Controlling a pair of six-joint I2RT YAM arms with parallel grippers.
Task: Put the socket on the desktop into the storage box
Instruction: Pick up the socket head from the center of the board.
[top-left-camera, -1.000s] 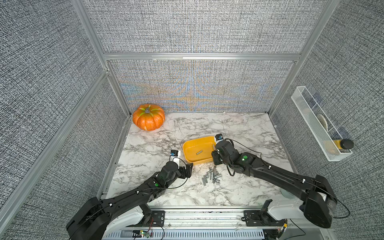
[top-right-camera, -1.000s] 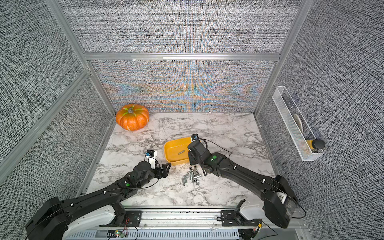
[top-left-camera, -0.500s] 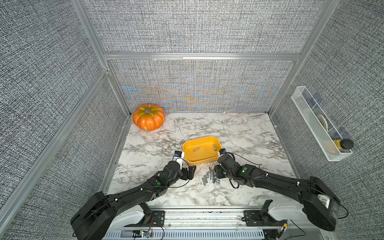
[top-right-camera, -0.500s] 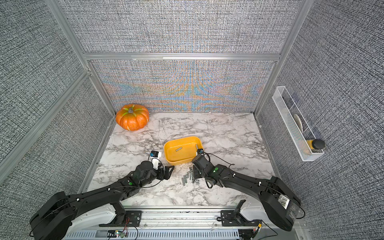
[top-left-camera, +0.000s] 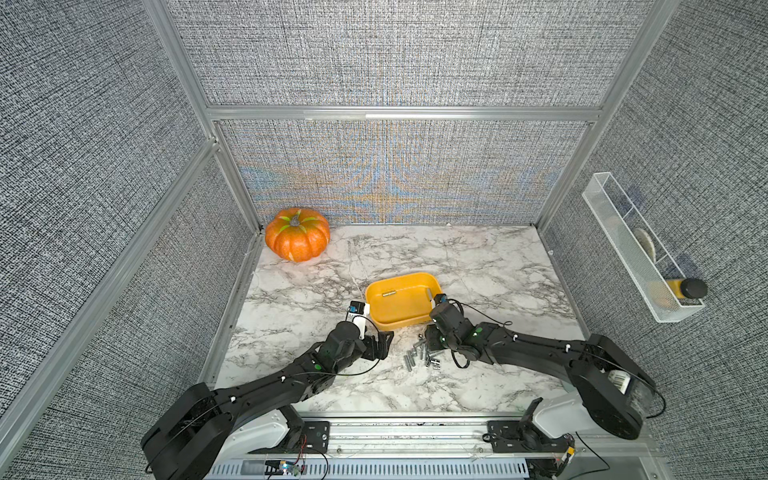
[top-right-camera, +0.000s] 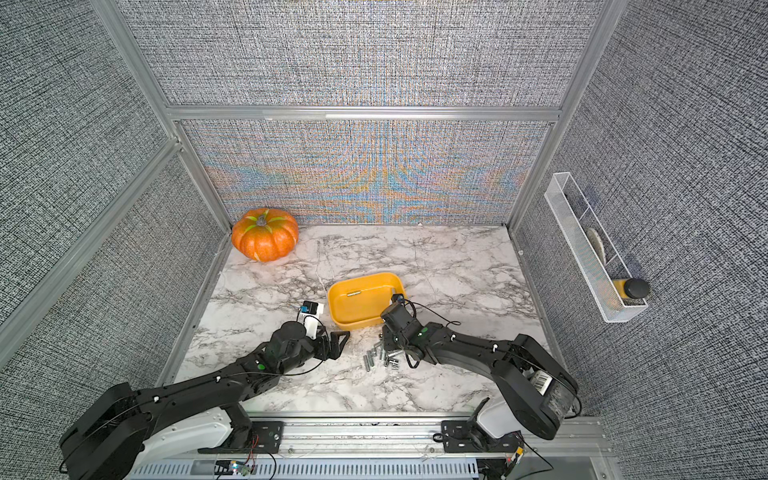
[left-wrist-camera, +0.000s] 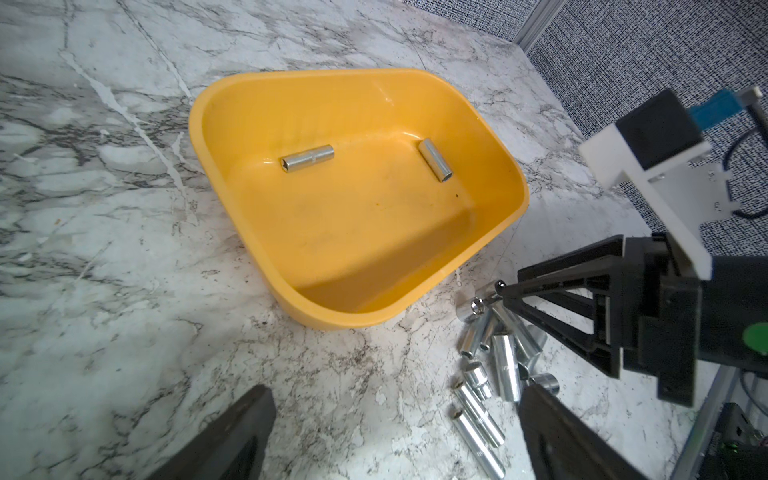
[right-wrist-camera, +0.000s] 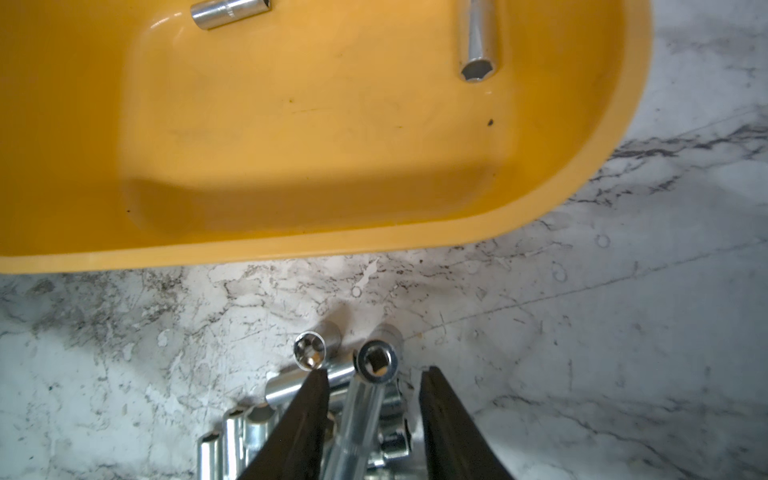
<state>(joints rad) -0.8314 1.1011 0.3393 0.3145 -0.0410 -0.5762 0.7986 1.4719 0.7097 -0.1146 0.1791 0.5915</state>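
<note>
Right wrist view: my right jaws stand part-open astride a long socket (right-wrist-camera: 374, 368) atop the pile (right-wrist-camera: 257, 415) on the table (right-wrist-camera: 582, 332), just beside the storage box (right-wrist-camera: 291, 249), seemingly to pinch the socket's sides; my left jaws hang wide open beside the box, clear of the pile.

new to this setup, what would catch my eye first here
The orange pumpkin in the far left corner of the desktop stands out most. Then the yellow storage box holding two sockets, and near it the heap of loose sockets, where the right gripper straddles one with jaws open.
</note>
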